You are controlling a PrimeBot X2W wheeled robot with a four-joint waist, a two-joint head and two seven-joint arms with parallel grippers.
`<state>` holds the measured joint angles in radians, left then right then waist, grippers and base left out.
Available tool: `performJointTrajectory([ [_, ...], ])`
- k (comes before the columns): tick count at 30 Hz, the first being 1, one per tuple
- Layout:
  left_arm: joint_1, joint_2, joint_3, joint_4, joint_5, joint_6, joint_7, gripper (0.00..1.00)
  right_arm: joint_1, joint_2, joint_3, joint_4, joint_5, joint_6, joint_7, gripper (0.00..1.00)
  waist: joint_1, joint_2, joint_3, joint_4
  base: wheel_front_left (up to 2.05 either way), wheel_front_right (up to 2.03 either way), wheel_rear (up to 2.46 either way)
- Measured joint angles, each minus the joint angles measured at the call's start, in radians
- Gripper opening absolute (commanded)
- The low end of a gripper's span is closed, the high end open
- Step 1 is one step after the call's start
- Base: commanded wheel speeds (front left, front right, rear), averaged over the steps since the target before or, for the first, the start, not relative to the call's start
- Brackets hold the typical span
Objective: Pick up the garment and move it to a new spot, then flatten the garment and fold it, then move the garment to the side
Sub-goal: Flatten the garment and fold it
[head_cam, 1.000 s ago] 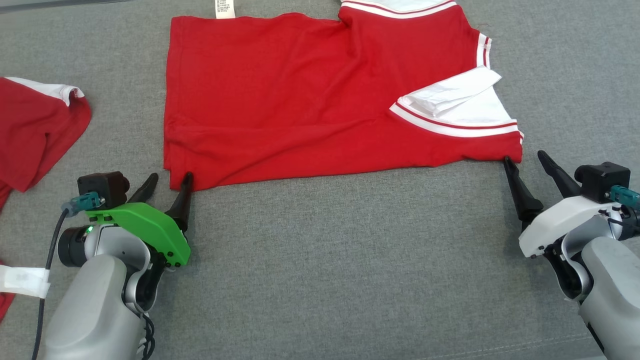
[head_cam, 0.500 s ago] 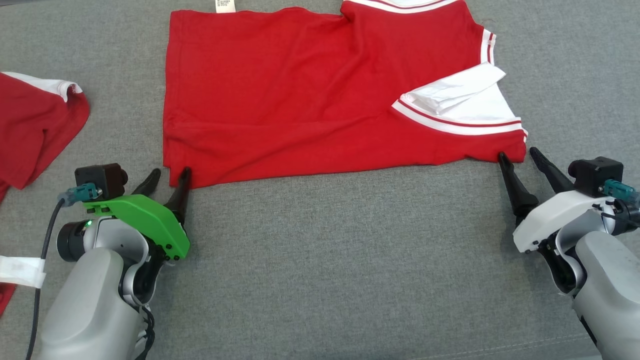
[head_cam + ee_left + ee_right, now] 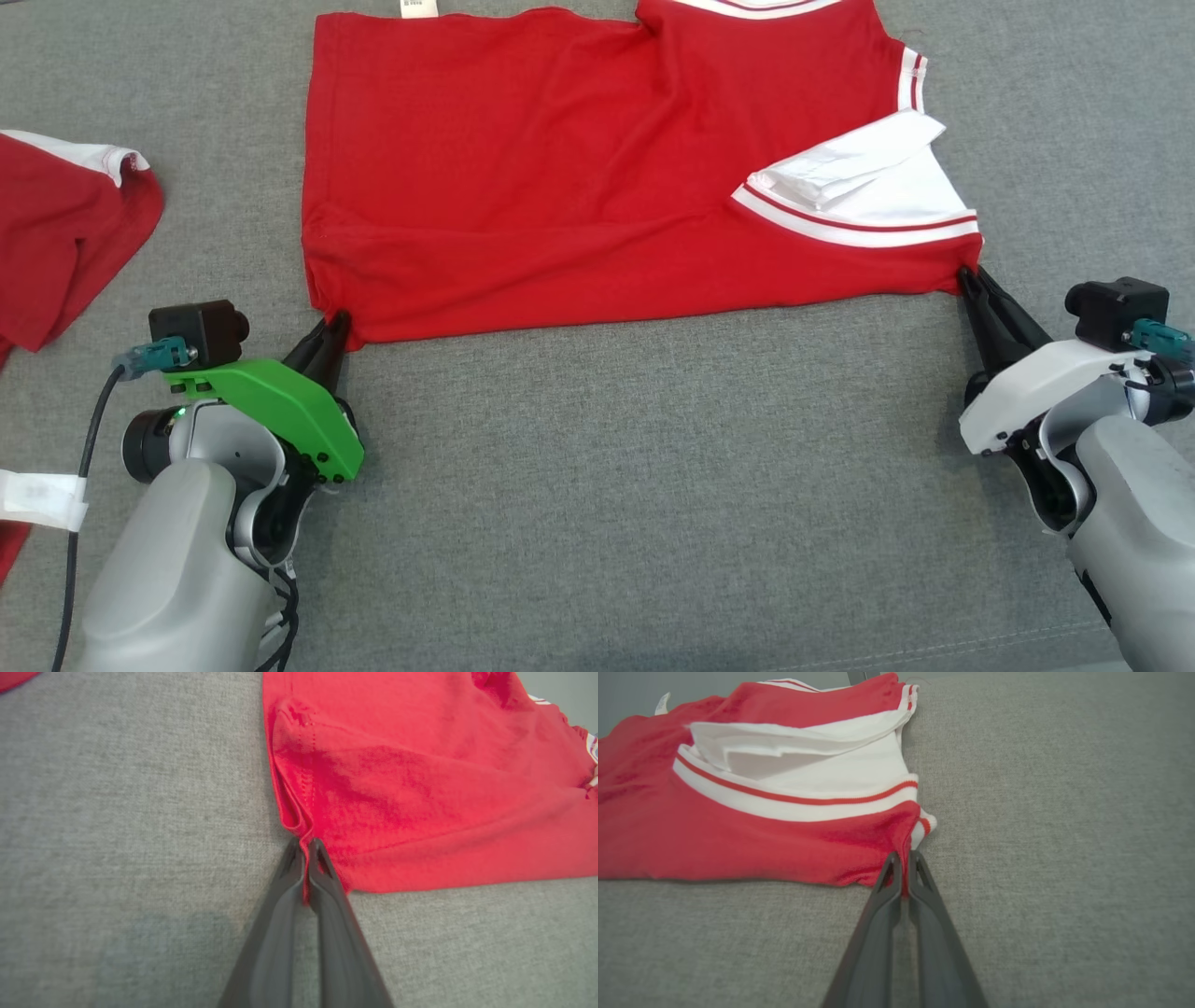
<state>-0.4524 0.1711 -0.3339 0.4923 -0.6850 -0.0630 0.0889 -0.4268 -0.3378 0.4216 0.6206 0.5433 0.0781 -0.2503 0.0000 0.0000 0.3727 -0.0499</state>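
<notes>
On the grey fabric surface (image 3: 607,523) the red garment (image 3: 523,168) lies spread flat in the upper middle of the head view, its far edge running off the top. At the far left, well apart from it, lies another red piece (image 3: 56,243), probably a second garment, though only part of it shows. The left claw (image 3: 334,324) is clamped on the garment's near left corner. In its wrist view a sliver of red cloth sits pinched between the closed fingers (image 3: 329,896). The right claw (image 3: 968,275) is clamped likewise on the near right corner, just below the white trim (image 3: 868,229) with its red stripe and folded white flap. A small white label (image 3: 419,7) pokes out at the far edge.
</notes>
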Motion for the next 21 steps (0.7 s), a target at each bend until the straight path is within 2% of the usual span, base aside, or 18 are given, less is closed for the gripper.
performJointTrajectory([
  [12,0.014,0.000,0.038,-0.028,-0.052,-0.012,0.007,0.00,-0.016,-0.005,-0.023,-0.016,0.011,0.019,0.000,0.00,0.0001,0.0000,-0.024,0.006,0.00,0.00,0.00],
  [21,0.150,0.007,0.090,-0.089,-0.089,-0.002,-0.030,0.00,0.074,-0.018,-0.057,-0.065,0.021,0.027,0.000,0.00,0.0001,0.0000,-0.089,0.008,0.00,0.00,0.00],
])
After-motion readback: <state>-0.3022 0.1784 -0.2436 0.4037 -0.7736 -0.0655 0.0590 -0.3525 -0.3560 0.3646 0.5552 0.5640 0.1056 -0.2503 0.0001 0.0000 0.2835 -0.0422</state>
